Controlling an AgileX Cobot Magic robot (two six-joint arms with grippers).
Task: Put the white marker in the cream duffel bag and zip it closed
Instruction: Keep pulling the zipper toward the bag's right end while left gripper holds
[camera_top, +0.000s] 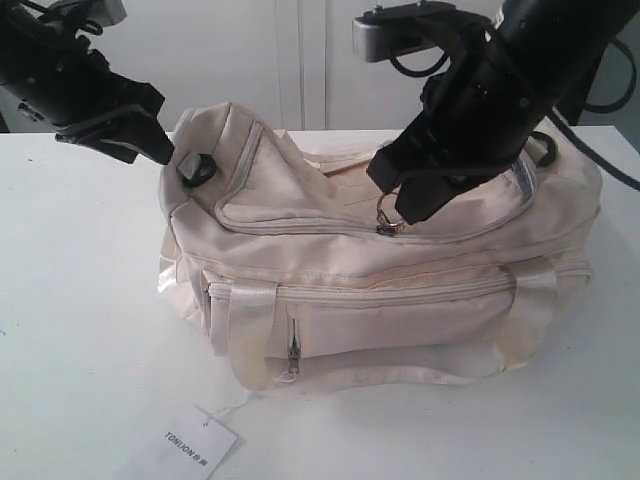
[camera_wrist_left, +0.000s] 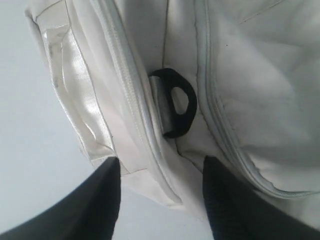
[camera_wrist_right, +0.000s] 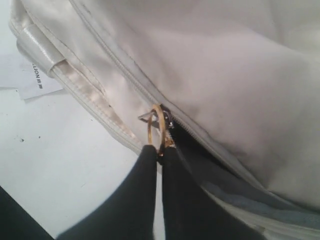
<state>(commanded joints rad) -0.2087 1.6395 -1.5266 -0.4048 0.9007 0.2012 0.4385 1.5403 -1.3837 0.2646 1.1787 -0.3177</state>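
Observation:
The cream duffel bag (camera_top: 380, 290) lies on its side on the white table (camera_top: 80, 320). My right gripper (camera_top: 395, 212) (camera_wrist_right: 160, 149) is shut on the gold ring pull (camera_wrist_right: 156, 125) of the curved top zipper. The teeth are joined on the far side of the slider. On the gripper's side a dark gap with grey lining (camera_wrist_right: 235, 192) shows. At the bag's left end my left gripper (camera_top: 165, 152) (camera_wrist_left: 160, 162) stands open by the black D-ring (camera_wrist_left: 177, 102), with bag fabric just beyond its fingertips. The white marker is hidden.
A white paper tag (camera_top: 195, 445) on a string lies on the table in front of the bag. Satin handle straps (camera_top: 250, 335) hang over the front pocket, whose small zip pull (camera_top: 292, 352) dangles. A pale wall stands behind the table.

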